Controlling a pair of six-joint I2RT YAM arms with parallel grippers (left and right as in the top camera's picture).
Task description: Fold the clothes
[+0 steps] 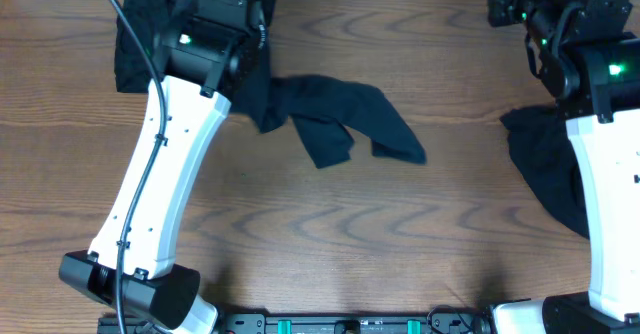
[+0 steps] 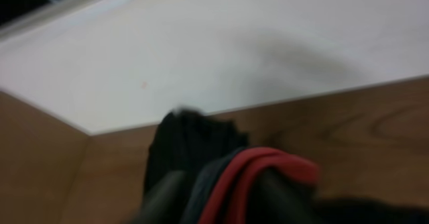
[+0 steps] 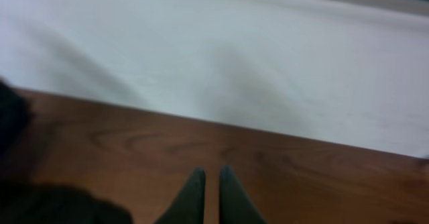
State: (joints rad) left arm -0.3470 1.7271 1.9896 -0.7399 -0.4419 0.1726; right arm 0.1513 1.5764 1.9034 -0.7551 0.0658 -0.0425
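Observation:
The clothes show as a long black piece [image 1: 345, 124] spread across the middle of the table, running up under my left arm [image 1: 210, 44]. In the left wrist view, black fabric with a coral-red band [image 2: 251, 167] lies between the parted fingers of my left gripper [image 2: 224, 187], near the table's far edge. The band drapes over the right finger [image 2: 285, 197]. My right gripper [image 3: 209, 177] hovers over bare wood, its fingers nearly touching and nothing between them.
A black heap [image 1: 140, 34] sits at the back left corner. Another dark garment [image 1: 545, 164] lies by my right arm [image 1: 605, 154]. A white wall [image 2: 221, 43] rises just behind the table's back edge.

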